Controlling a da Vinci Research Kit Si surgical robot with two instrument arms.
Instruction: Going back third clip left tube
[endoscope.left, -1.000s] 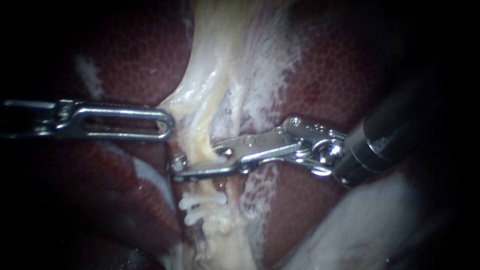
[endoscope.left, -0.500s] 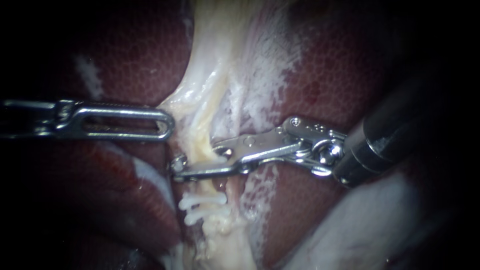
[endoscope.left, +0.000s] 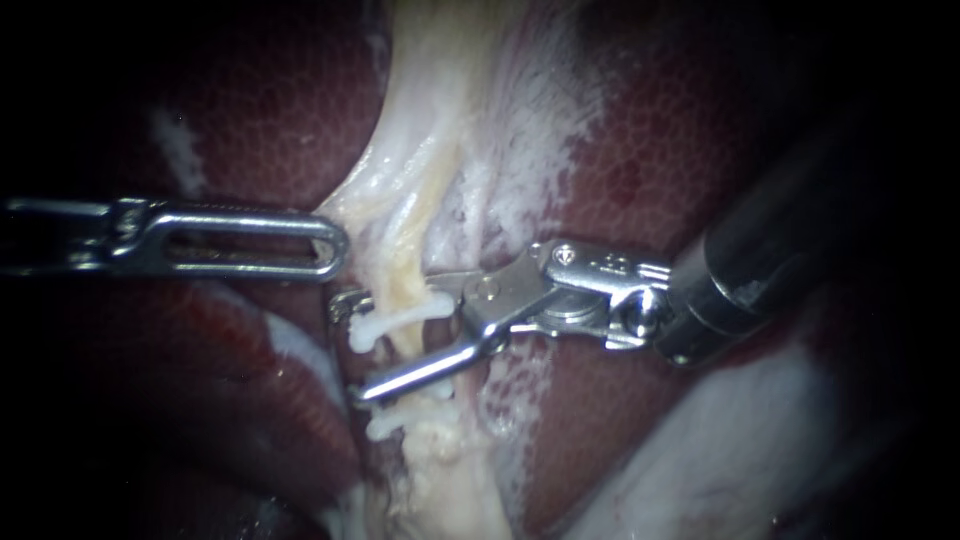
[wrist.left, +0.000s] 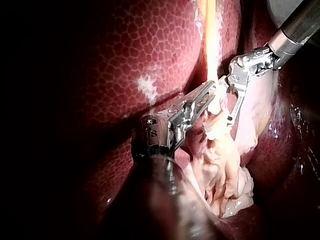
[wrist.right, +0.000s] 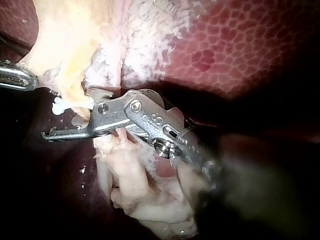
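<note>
Claw (endoscope.left: 352, 348) on the right-hand slim silver instrument is wide open around the pale yellow tube (endoscope.left: 408, 268), so backing out crooked could hook the white plastic clip (endoscope.left: 388, 321) loose.

The left instrument (endoscope.left: 335, 250) and right instrument (endoscope.left: 348, 350) are gleaming as smooth, polished metal. The white clip (endoscope.left: 395, 318) is looking like glossy plastic. The liver (endoscope.left: 250, 120) is glistening wet, finely mottled.

Surgical bench work: bare mottled liver (endoscope.left: 680, 150); white clip (endoscope.left: 395, 320) on a pale tube (endoscope.left: 405, 275); steel right instrument (endoscope.left: 348, 348)
</note>
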